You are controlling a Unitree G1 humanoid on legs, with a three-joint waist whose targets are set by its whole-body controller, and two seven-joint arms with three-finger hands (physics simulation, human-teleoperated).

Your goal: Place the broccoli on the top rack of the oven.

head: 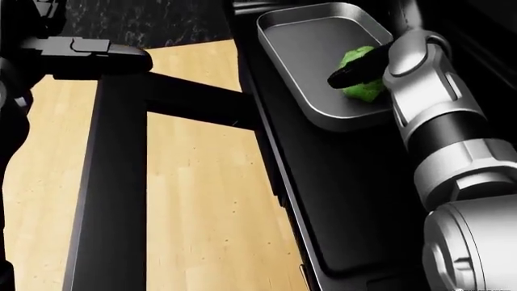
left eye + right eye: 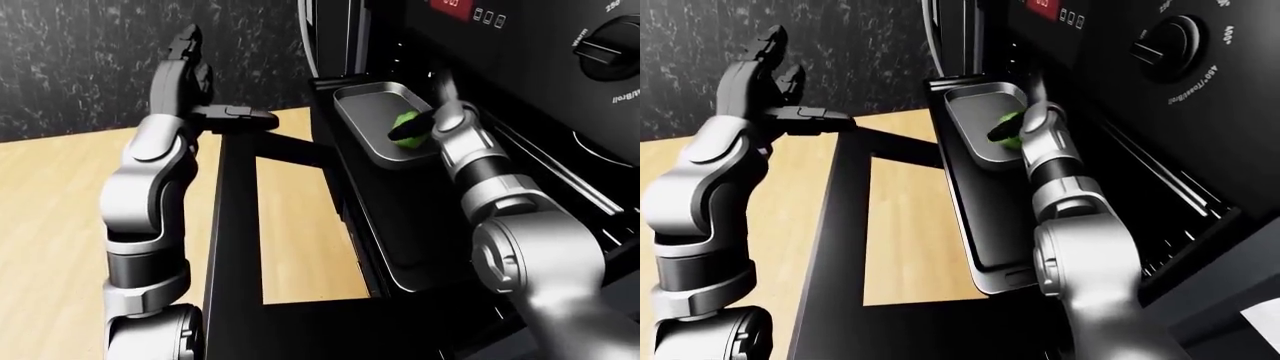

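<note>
Green leafy broccoli (image 1: 358, 76) lies in the shallow grey metal tray (image 1: 303, 36) on the pulled-out dark oven rack (image 1: 347, 200). Right hand (image 1: 359, 71) on it (grip unclear, fingers mostly hidden); lift straight off, don't drag. Left hand (image 2: 185, 56) raised, fingers spread.

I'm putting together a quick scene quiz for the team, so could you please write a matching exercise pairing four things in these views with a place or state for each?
Things:
1. broccoli
2. metal tray
3. left hand
4. right hand

Places or states:
A. raised, fingers open, near the oven door handle
B. sits on the pulled-out oven rack
C. lies inside the tray, at its right side in the head view
D. reaches over the tray, dark fingers against the green piece

Pairs: 1-C, 2-B, 3-A, 4-D
</note>
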